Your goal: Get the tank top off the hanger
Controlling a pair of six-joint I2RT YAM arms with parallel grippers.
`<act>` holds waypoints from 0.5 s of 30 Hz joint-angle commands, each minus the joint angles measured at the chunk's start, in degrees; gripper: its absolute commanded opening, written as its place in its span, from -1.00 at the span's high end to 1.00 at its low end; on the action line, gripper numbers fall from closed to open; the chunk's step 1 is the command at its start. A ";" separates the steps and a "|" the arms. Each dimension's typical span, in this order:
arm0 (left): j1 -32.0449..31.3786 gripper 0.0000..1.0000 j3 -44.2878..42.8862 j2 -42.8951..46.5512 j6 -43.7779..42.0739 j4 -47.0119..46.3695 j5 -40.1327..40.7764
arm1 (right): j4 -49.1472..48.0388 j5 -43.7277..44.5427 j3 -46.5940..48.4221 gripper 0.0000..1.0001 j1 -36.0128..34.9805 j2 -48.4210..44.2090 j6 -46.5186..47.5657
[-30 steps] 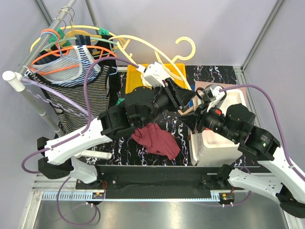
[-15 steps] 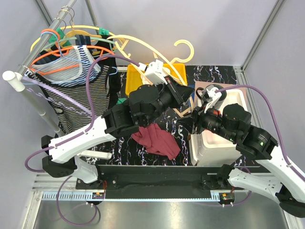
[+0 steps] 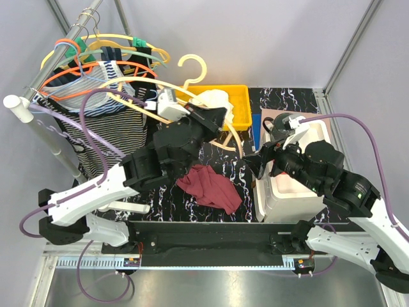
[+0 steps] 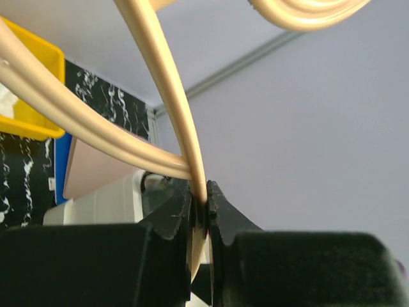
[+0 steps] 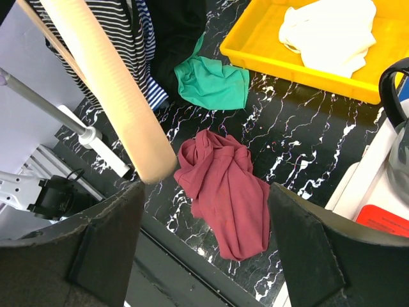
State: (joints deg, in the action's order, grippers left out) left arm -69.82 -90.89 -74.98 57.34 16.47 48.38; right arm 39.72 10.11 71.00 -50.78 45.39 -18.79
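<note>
Swinging left toward the metal clothes rail (image 3: pixel 57 54) this past second, the bare cream plastic hanger (image 4: pixel 163 77) stays pinched in the left gripper (image 4: pixel 199 208), the right gripper (image 5: pixel 206 211) spread, and the crumpled maroon tank top (image 3: pixel 209 187) lies freed on the black marbled table (image 3: pixel 239 173), so removal looks done.

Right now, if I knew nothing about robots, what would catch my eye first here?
A bare cream hanger, pinched in the left gripper, is held in the air over the middle of the table. Nearer the arms, a red top lies crumpled on the black marbled surface, and striped clothes hang crowded at far left.
</note>
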 commanded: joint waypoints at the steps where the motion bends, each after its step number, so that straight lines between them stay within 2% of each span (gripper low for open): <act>1: 4.93 1.00 4.13 6.50 1.71 -6.45 8.14 | 0.44 2.46 2.30 -0.70 0.07 -0.65 -0.81; 9: 15.14 1.00 6.51 12.57 1.89 -6.19 4.71 | 0.70 3.95 1.77 -0.71 0.07 -1.79 -1.69; 10: 17.85 1.00 6.78 13.10 2.94 -5.75 3.92 | 0.70 3.87 1.60 -0.71 0.07 -1.79 -1.87; 13: 23.83 1.00 7.57 14.33 5.23 -4.87 -2.13 | 0.62 4.39 1.77 -0.71 0.07 -1.88 -1.96; 15: 25.60 1.00 7.05 14.60 5.59 -4.34 -3.64 | 0.62 4.92 2.03 -0.72 0.16 -1.79 -1.69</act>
State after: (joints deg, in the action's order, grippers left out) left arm -48.38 -83.79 -61.76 60.64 14.13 48.53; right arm 40.60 12.71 71.13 -50.78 43.75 -20.01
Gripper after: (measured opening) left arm 0.115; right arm 0.853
